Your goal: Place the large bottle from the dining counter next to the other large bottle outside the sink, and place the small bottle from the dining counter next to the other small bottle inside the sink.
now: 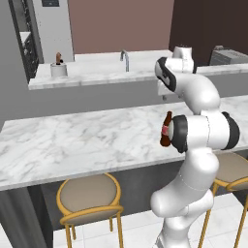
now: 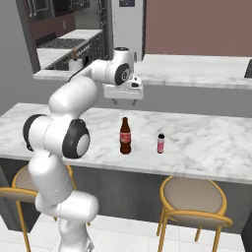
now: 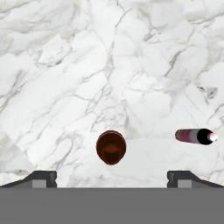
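Your jaws [image 2: 124, 102] stand wide apart and hold nothing; in the hand view the two dark fingertips [image 3: 40, 178] sit at the far bottom corners, pointing straight down at the bench [image 2: 206, 142], a long white-grey marbled slab on a dark base. From above, you see the large bottle [image 3: 111, 147] as a brown round shape, centred between the fingertips and clear of both. In the right base view this brown cola-style bottle with a red label stands upright below the hand, well beneath the jaws. Just to its right stands the small bottle [image 2: 160, 143], a pink-red cylinder with a dark cap, near it but not touching. Gold-legged round stools [image 2: 193, 197] sit under the bench's near edge. Beyond it, a second marbled counter [image 1: 92, 75] carries a curved steel tap [image 1: 125, 59].
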You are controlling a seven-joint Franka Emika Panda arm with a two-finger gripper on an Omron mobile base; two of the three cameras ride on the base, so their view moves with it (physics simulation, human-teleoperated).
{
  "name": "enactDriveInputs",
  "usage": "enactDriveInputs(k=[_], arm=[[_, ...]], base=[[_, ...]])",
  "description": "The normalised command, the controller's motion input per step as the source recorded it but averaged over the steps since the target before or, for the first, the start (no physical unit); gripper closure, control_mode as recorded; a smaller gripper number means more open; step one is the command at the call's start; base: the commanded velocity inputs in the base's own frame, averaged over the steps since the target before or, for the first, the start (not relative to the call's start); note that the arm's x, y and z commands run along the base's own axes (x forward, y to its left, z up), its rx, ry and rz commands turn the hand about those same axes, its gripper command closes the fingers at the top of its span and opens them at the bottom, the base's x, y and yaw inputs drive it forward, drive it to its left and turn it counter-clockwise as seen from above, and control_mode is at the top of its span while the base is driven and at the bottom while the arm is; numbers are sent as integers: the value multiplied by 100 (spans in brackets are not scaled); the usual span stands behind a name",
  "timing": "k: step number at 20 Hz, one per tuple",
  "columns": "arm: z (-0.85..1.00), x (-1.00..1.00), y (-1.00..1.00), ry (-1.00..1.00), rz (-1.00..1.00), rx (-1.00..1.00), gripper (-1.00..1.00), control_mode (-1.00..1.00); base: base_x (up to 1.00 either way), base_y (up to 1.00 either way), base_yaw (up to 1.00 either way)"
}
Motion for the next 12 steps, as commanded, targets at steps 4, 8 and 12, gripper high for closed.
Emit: enactDriveInputs(k=[4,8,12], arm=[[-20,-4,0,-7,0,2,-100,-100],[-11,0,0,-8,0,0,-100,-100],[-10,0,0,-9,0,0,-100,-100]], base=[[0,0,0],[0,0,0],[0,0,0]])
